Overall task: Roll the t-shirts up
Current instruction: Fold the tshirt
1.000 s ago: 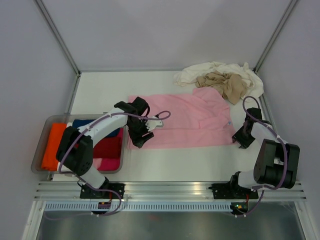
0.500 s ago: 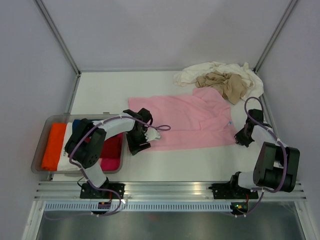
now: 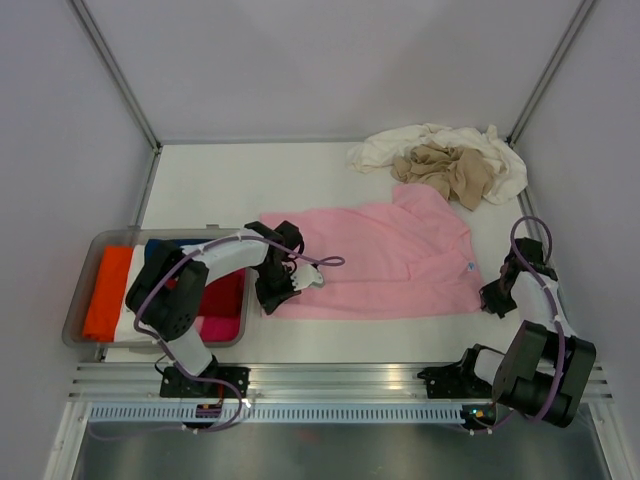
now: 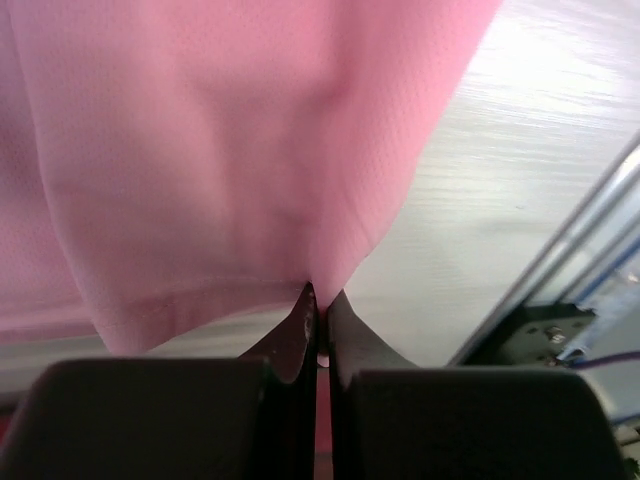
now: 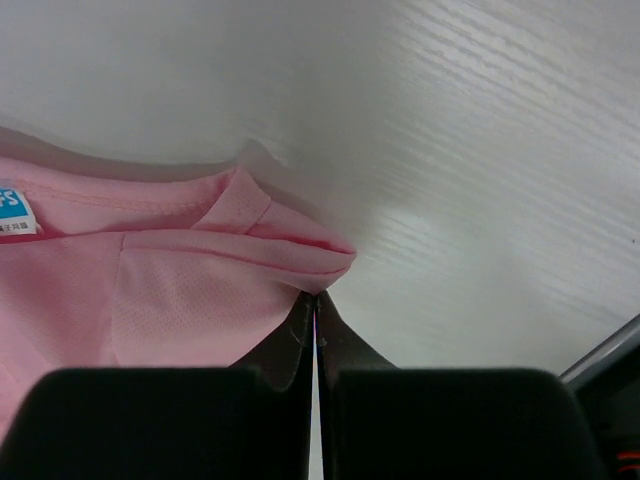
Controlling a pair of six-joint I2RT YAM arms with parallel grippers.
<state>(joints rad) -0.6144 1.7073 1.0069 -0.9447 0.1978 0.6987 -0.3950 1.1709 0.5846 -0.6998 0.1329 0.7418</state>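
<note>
A light pink t-shirt (image 3: 380, 260) lies spread flat across the middle of the table. My left gripper (image 3: 282, 296) is shut on its near left corner; in the left wrist view the pink cloth (image 4: 230, 150) is pinched between the closed tips (image 4: 318, 300). At the shirt's near right corner my right gripper (image 3: 494, 303) is shut on the folded hem (image 5: 300, 255), its tips (image 5: 316, 300) meeting on the cloth. A cream-white t-shirt (image 3: 400, 146) and a tan-beige t-shirt (image 3: 450, 170) lie crumpled together at the far right.
A clear grey tray (image 3: 84, 285) at the near left holds folded orange, red and blue cloth. Metal frame posts stand at the far corners. An aluminium rail (image 3: 340, 378) runs along the near edge, by the arm bases.
Both grippers have closed on the pink shirt's near corners. The shirt has slid toward the near edge and to the right, and the right arm has drawn back with it.
</note>
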